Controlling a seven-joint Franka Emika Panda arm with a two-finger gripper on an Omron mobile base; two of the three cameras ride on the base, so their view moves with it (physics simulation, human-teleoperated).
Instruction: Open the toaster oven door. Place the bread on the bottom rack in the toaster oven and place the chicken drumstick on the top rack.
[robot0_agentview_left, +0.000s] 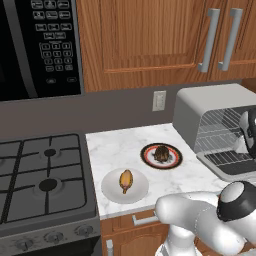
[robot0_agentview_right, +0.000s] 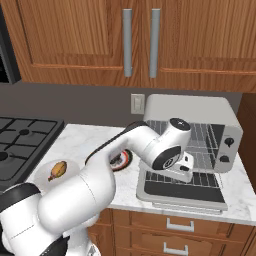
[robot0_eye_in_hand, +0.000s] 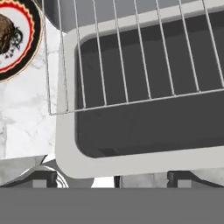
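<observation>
The silver-grey toaster oven stands on the counter at the right. Its toaster oven door lies open and flat, dark glass up. Two wire racks show inside: the top rack, and the bottom rack reaching out over the door. My gripper hangs just above the door's left part, open, with nothing between its fingertips. The bread sits on a dark-rimmed plate left of the oven. The chicken drumstick lies on a white plate nearer the counter's front.
A gas stove adjoins the counter on the left, with a black microwave above it. Wooden cabinets hang over the counter. A wall outlet sits behind the plates. My arm crosses in front of the bread plate.
</observation>
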